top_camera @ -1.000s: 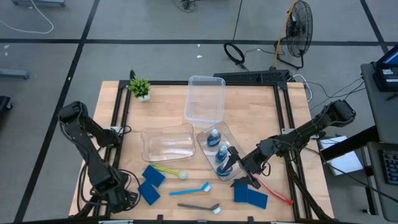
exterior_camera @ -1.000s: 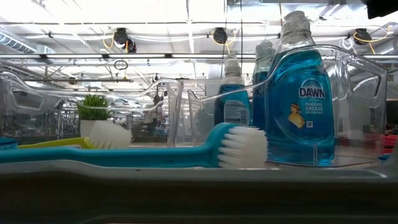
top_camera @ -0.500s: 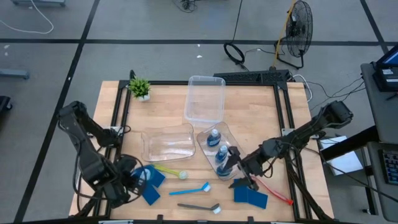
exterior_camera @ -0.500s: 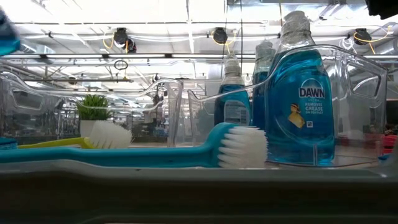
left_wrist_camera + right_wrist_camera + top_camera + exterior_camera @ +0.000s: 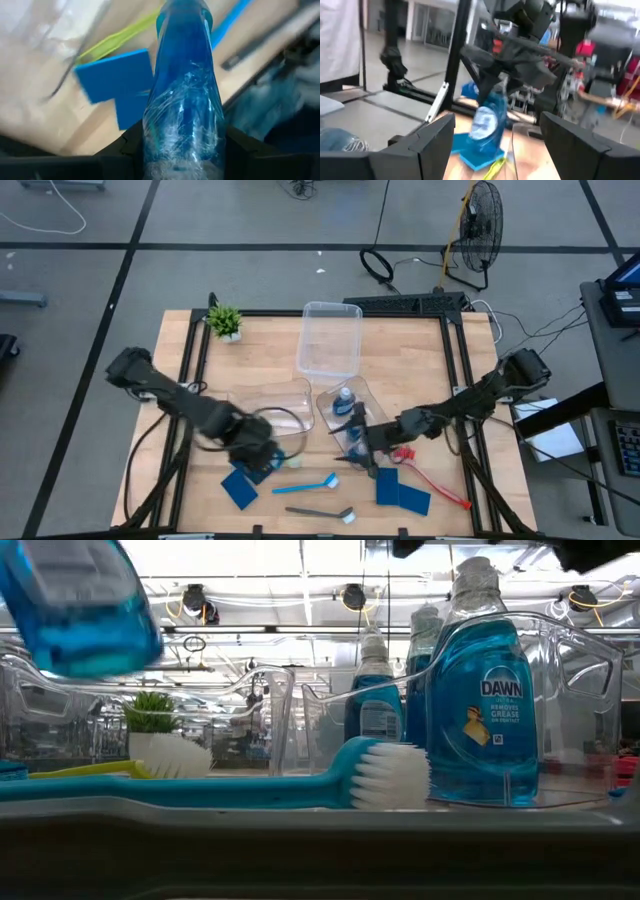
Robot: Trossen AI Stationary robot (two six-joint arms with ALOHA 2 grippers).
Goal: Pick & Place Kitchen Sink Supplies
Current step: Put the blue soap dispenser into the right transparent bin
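Note:
My left gripper [image 5: 258, 452] hangs over the near middle of the table, shut on a clear bottle of blue liquid [image 5: 183, 100], which shows blurred in the air in the low view [image 5: 75, 605]. My right gripper [image 5: 355, 442] is open over the near end of the clear bin [image 5: 362, 392], where more blue bottles [image 5: 487, 710] stand upright. Blue sponges [image 5: 240, 490] [image 5: 402, 496] lie flat on the wood. So do the yellow-green brush [image 5: 278, 453], light-blue brush [image 5: 315, 482], dark-grey brush [image 5: 320, 513] and red brush [image 5: 432, 482]. My left gripper pinches the bottle by its body [image 5: 183, 150] between the two fingers [image 5: 132, 145], one on each side. The capped end points toward the wrist. The bottle is lifted clear of the table and hangs tilted below the gripper [image 5: 487, 117].
An empty clear bin [image 5: 268, 408] sits just beyond my left gripper and another [image 5: 330, 338] at the far middle. A small potted plant [image 5: 225, 321] stands at the far left corner. Black frame rails edge the table.
My left arm has swung from the table's near left corner toward its middle, carrying the blue bottle up and across in a fast, blurred sweep. My right gripper has shifted toward the table's left, over the bin of bottles.

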